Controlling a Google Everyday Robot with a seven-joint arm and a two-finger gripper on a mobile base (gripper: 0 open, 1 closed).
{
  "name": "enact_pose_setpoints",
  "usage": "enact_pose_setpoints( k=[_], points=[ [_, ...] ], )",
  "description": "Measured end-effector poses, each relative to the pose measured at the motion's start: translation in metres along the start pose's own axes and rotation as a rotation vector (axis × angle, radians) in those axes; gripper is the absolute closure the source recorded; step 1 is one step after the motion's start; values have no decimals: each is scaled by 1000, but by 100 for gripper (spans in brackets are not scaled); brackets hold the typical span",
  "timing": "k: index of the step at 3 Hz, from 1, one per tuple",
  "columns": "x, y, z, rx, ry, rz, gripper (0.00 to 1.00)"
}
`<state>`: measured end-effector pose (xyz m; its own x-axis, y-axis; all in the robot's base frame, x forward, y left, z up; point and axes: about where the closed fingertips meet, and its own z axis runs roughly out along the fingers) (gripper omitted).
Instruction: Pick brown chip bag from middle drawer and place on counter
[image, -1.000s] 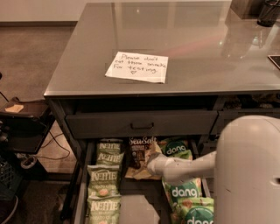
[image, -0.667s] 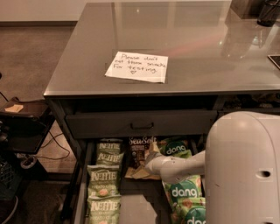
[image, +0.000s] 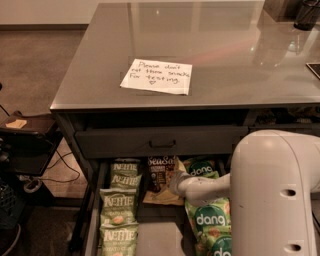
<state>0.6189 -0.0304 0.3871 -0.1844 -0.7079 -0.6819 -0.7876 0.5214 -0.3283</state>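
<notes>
The brown chip bag (image: 157, 173) with white "Sea Salt" lettering lies at the back of the open middle drawer (image: 156, 236), between the green bag rows. My gripper (image: 175, 183) reaches in from the right on a white forearm. Its tip is at the bag's right edge and overlaps the bag. The big white arm housing (image: 275, 195) hides the drawer's right part. The glossy grey counter (image: 225, 55) above carries a white handwritten note (image: 156, 76).
Green Kettle bags (image: 119, 202) fill the drawer's left column and green dang bags (image: 212, 220) the right. A shut upper drawer with a bar handle (image: 162, 143) sits just above. Dark objects (image: 305, 12) stand at the counter's far right. A dark cart (image: 25, 137) and cables (image: 60, 170) are at left.
The white arm housing has shifted a little to the left and covers more of the drawer's right side. The gripper tip stays at the brown bag's right edge.
</notes>
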Motion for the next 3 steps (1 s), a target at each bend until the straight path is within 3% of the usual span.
enact_pose_setpoints(
  k=[1,3],
  points=[
    [13,-13,5,16,6,-25,19],
    [12,-15,4,15,5,-25,66]
  ],
)
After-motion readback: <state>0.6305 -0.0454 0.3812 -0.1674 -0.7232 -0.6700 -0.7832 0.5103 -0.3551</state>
